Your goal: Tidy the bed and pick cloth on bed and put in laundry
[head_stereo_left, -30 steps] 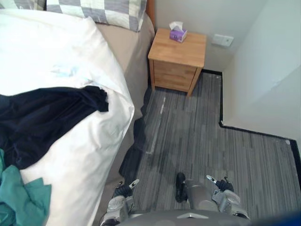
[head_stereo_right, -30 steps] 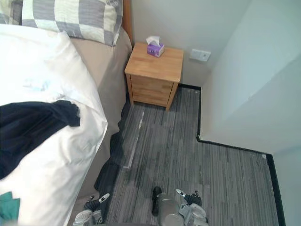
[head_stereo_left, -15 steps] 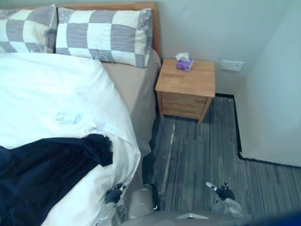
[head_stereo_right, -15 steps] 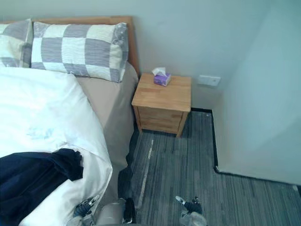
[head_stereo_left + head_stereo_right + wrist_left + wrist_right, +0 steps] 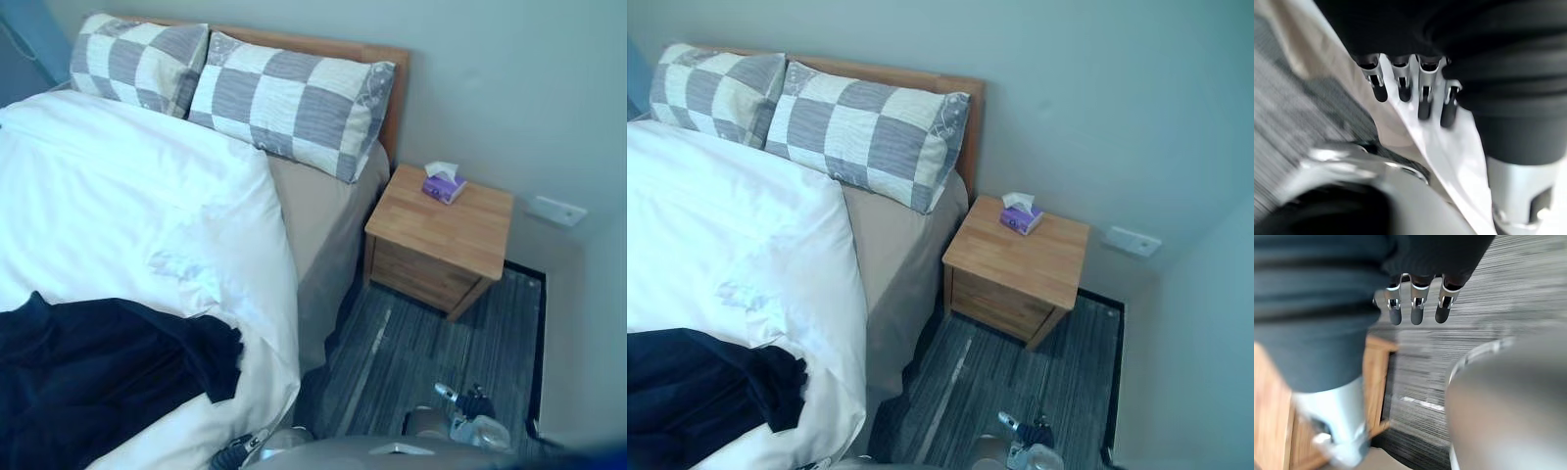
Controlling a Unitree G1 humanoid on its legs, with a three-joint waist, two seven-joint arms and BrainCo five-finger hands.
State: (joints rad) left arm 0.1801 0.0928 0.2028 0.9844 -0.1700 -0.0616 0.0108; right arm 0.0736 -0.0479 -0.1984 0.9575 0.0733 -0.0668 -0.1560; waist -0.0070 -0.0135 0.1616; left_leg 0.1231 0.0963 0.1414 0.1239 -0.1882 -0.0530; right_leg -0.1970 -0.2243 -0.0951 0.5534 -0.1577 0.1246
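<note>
Lying rumpled on the white duvet (image 5: 127,196) at the near side of the bed (image 5: 328,211), the dark navy cloth (image 5: 88,382) touches neither hand. The left hand (image 5: 1424,90) hangs beside the duvet's edge, fingers straight and holding nothing. The right hand (image 5: 1417,303) hangs over the grey striped floor (image 5: 392,357) near the wooden nightstand (image 5: 441,230), fingers straight and empty too. A purple tissue box (image 5: 443,184) sits on the nightstand, and two checked pillows (image 5: 294,103) lie at the headboard.
</note>
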